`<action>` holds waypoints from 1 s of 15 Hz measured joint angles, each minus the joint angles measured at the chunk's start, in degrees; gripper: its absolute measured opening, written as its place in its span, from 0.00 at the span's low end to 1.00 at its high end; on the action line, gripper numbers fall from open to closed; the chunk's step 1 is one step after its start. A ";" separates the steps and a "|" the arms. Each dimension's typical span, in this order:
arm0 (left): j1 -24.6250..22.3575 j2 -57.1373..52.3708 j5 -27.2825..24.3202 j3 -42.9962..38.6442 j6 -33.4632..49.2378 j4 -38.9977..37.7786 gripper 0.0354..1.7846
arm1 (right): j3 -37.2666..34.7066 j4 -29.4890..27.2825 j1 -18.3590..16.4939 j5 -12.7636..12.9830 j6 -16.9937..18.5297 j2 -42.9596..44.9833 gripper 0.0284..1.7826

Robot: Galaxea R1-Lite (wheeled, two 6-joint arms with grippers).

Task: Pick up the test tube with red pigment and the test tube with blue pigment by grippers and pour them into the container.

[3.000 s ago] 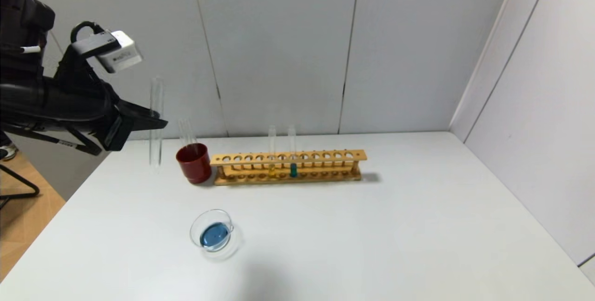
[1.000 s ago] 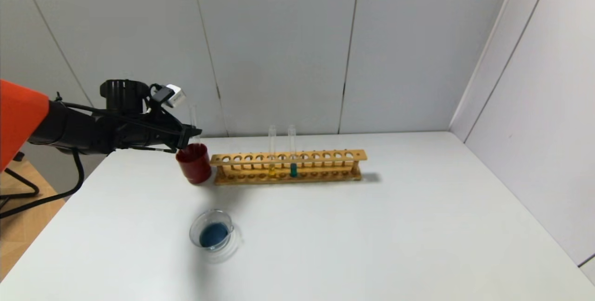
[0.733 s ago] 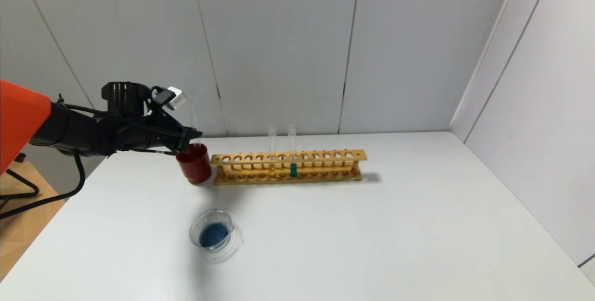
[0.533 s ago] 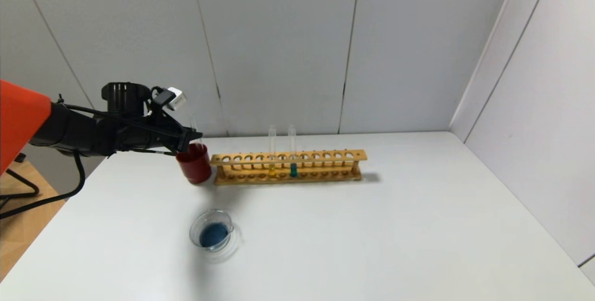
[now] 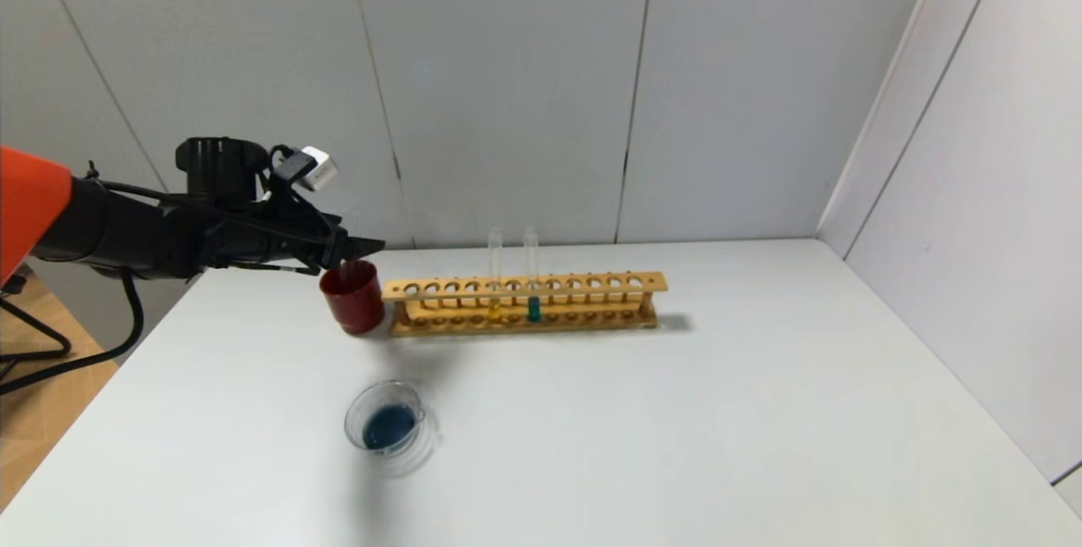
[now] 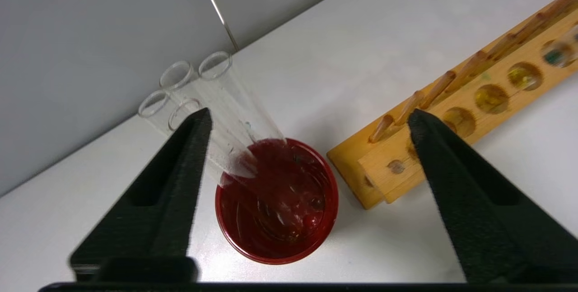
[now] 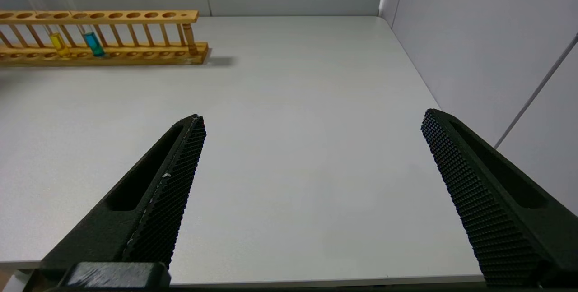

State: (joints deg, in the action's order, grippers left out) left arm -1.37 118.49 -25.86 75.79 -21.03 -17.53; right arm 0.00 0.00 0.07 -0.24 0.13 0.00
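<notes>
Released since a moment ago, empty test tubes (image 6: 212, 98) lean in the red cup (image 6: 277, 201); the left gripper (image 6: 307, 120) hovers above, fingers spread wide. Container (image 5: 387, 426) holds blue liquid nearer the robot. Right gripper (image 7: 311, 122) idles open.

No readable text, label, brand, number or sign appeared anywhere. The small white-grey block (image 5: 316, 167) mounted just above and behind the left gripper (image 5: 359, 247) carried only a blurred mark, too small to read. The red cup (image 6: 277, 201) directly beneath the gripper's fingers was plain.
</notes>
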 joint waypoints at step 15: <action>2.35 -49.14 24.71 -15.29 0.34 14.47 0.98 | 0.00 0.00 0.00 0.02 0.00 0.00 0.98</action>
State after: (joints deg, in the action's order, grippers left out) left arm 0.99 69.35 -1.15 60.50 -20.69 -3.06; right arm 0.00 0.00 0.07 -0.22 0.13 0.00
